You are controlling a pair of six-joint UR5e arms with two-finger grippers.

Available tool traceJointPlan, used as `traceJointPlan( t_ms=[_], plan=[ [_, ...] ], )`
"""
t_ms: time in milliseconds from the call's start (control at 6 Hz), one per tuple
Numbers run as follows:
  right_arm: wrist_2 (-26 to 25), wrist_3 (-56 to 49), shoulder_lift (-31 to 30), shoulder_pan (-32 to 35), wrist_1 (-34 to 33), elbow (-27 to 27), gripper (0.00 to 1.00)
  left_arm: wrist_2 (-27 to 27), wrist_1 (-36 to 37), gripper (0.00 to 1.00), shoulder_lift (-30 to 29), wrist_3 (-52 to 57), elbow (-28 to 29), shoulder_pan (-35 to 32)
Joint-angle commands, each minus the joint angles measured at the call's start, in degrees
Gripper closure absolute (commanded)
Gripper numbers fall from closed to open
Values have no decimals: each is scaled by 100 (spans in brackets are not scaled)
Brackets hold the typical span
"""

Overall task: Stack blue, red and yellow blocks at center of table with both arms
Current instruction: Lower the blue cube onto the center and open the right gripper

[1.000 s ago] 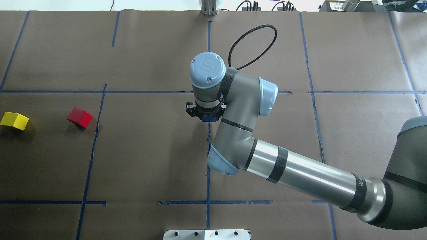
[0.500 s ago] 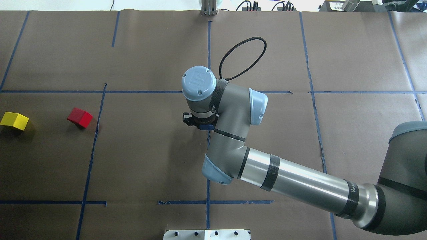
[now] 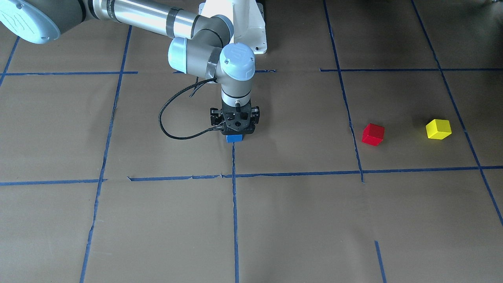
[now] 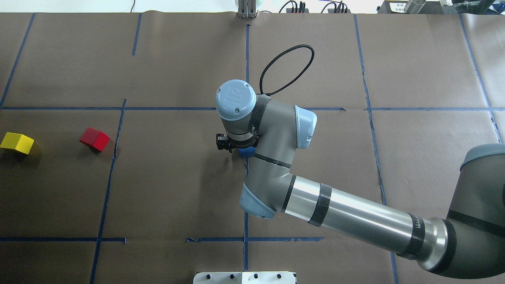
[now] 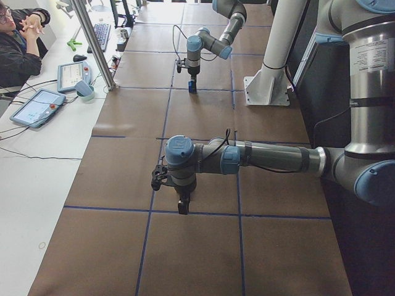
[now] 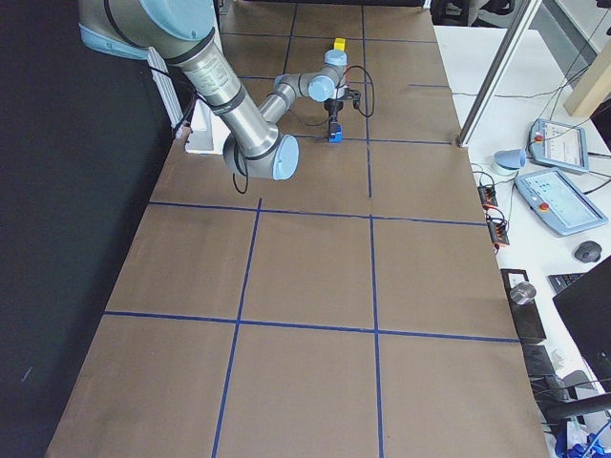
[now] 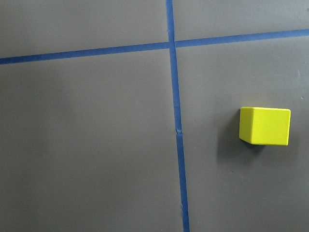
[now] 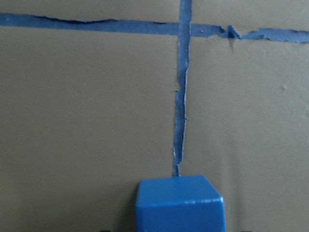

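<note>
My right gripper (image 3: pixel 234 133) points straight down at the table's centre and is opening around the blue block (image 3: pixel 234 138), which sits low on the blue tape line. The blue block also shows in the overhead view (image 4: pixel 246 152) and in the right wrist view (image 8: pixel 179 205). The red block (image 4: pixel 94 139) and the yellow block (image 4: pixel 16 142) lie apart from each other at the far left of the overhead view. The left wrist view shows the yellow block (image 7: pixel 265 126) from above. My left gripper (image 5: pixel 182 206) shows only in the exterior left view; I cannot tell whether it is open.
Brown paper with a grid of blue tape lines (image 4: pixel 246 59) covers the table. A black cable loop (image 4: pixel 286 67) hangs off the right wrist. The white robot base (image 3: pixel 235 23) stands behind the centre. An operator (image 5: pixel 21 37) and tablets are beside the table.
The right arm has come down and a little toward the robot with the blue block. It has barely moved in the last half second. The red and yellow blocks have not moved.
</note>
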Motion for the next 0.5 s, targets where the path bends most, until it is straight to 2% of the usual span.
traceJointPlan(
  t_ms=[0, 333],
  plan=[
    [0, -29, 31, 69, -3, 73, 1, 0, -9, 0, -8, 0, -4, 0],
    [279, -544, 23, 865, -46, 302, 1, 9, -70, 0, -26, 9, -74, 26]
  ],
)
